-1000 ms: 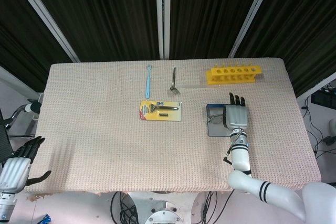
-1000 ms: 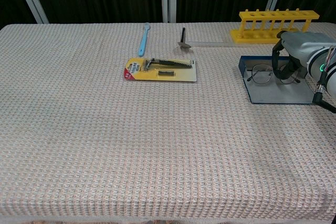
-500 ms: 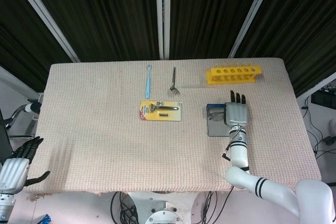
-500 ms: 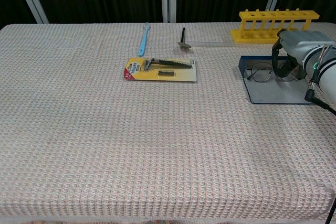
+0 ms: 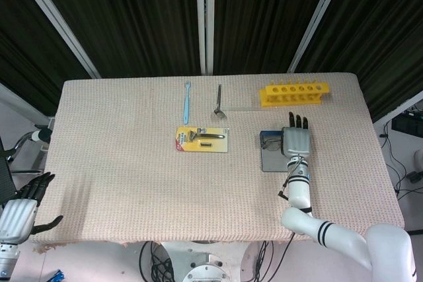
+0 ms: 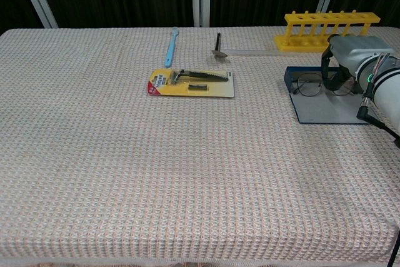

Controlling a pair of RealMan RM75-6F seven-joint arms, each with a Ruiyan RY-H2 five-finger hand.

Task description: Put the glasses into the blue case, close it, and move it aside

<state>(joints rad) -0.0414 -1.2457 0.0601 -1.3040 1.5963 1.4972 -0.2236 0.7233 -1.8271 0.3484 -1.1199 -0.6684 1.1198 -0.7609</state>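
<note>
The blue case lies open and flat on the right side of the table. The thin-framed glasses sit at its far end. My right hand hovers over the case's right half, palm down, with its dark fingers curled around the right lens of the glasses. The far half of the case is partly hidden under this hand. My left hand hangs off the table's near left corner, fingers spread and holding nothing; only the head view shows it.
A yellow tube rack stands just beyond the case. A carded razor lies mid-table. A blue toothbrush, a metal spoon and a clear ruler lie further back.
My right hand has crept slightly toward the far end of the case, carrying the glasses with it. The left hand has barely moved.
</note>
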